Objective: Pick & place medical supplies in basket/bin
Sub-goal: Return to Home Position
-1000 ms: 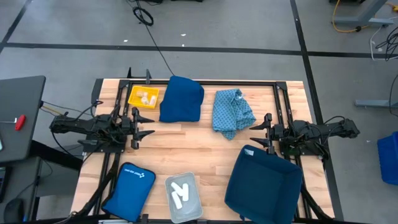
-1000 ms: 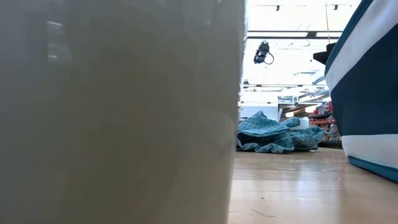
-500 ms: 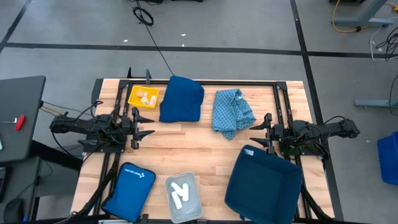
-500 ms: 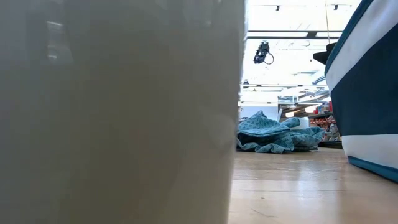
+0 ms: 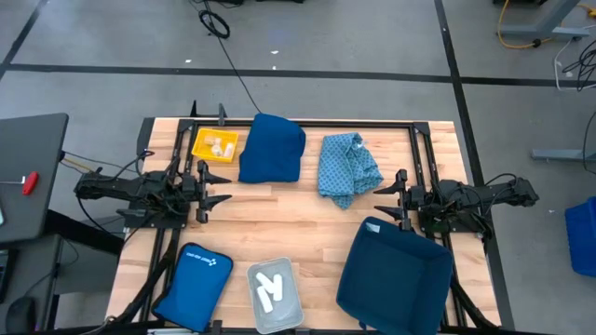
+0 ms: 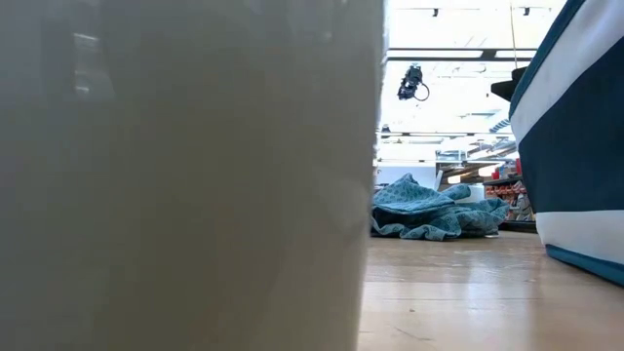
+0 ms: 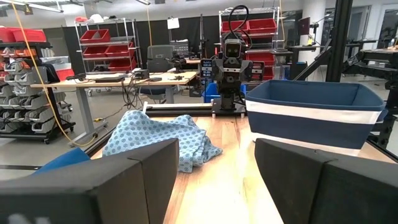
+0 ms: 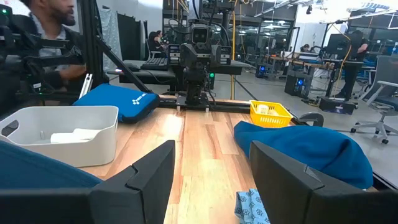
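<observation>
Three white rolls [image 5: 270, 289] lie in a pale grey tray [image 5: 291, 314] at the near edge; the right wrist view shows this tray [image 8: 93, 134] too. More small white supplies [image 5: 219, 144] sit in a yellow bin [image 5: 199, 149] at the far left, and the bin [image 8: 270, 112] also shows in the right wrist view. A dark blue basket [image 5: 396, 274] with a white band [image 7: 311, 115] stands at the near right. My left gripper [image 5: 216, 186] [image 7: 217, 180] waits open and level at the left edge. My right gripper [image 5: 386, 200] [image 8: 211, 180] waits open at the right edge.
A dark blue cloth [image 5: 272, 147] and a light blue patterned cloth [image 5: 349, 166] lie at the far middle. A blue zip pouch [image 5: 194, 284] lies at the near left. The tray wall [image 6: 185, 175] fills most of the low view. A person [image 8: 37, 25] sits beyond the table.
</observation>
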